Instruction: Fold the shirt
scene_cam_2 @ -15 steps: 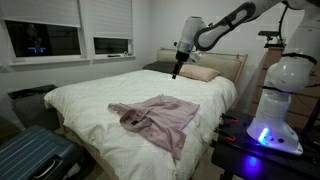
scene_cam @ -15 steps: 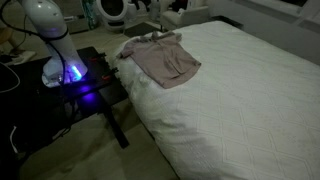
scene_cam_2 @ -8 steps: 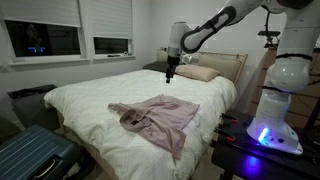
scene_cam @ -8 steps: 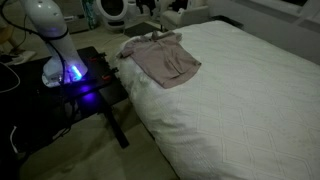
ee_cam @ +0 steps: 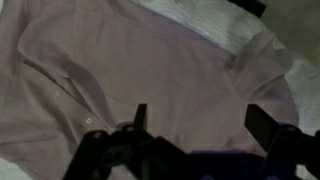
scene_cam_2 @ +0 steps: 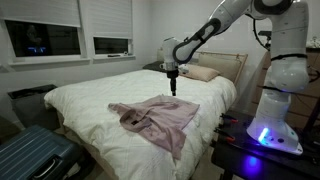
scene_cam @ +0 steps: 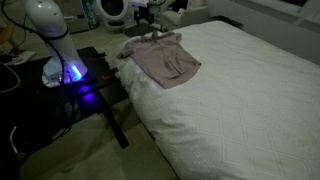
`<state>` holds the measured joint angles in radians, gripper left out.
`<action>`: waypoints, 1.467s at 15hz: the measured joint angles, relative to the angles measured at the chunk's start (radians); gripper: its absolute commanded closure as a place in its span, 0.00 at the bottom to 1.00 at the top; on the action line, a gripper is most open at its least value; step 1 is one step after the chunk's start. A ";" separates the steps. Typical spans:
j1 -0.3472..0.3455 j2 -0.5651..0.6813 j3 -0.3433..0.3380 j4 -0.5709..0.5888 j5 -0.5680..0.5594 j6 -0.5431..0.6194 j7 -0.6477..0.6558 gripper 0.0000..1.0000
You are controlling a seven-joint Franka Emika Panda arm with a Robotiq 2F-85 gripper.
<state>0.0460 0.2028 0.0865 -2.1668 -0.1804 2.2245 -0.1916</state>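
Observation:
The small pink-beige shirt lies spread and wrinkled on the white bed in both exterior views, near the bed's edge by the robot base. My gripper hangs above the shirt's far side, apart from the cloth; it also shows at the top of an exterior view. In the wrist view the shirt fills the frame, with a button placket at the left, and my gripper stands open and empty over it, its two dark fingers wide apart.
The white quilted bedcover spans the bed. Pillows and a headboard lie at the far end. The robot base with blue light stands on a dark table. A dark suitcase sits by the bed.
My arm has moved straight down toward the shirt; the gripper is lower and closer to the cloth than a second ago. The shirt has not moved.

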 measured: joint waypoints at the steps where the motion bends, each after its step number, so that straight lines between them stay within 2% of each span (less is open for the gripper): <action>1: 0.001 0.011 0.001 0.000 0.000 -0.035 -0.037 0.00; 4: 0.004 0.040 0.005 0.000 -0.002 -0.126 -0.123 0.00; 11: 0.033 0.136 0.022 -0.019 -0.012 -0.129 -0.141 0.00; 16: 0.056 0.224 0.046 -0.032 -0.008 -0.089 -0.136 0.00; 22: 0.064 0.308 0.090 -0.056 0.034 0.087 -0.130 0.00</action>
<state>0.1099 0.5107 0.1768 -2.2228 -0.1468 2.3115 -0.3214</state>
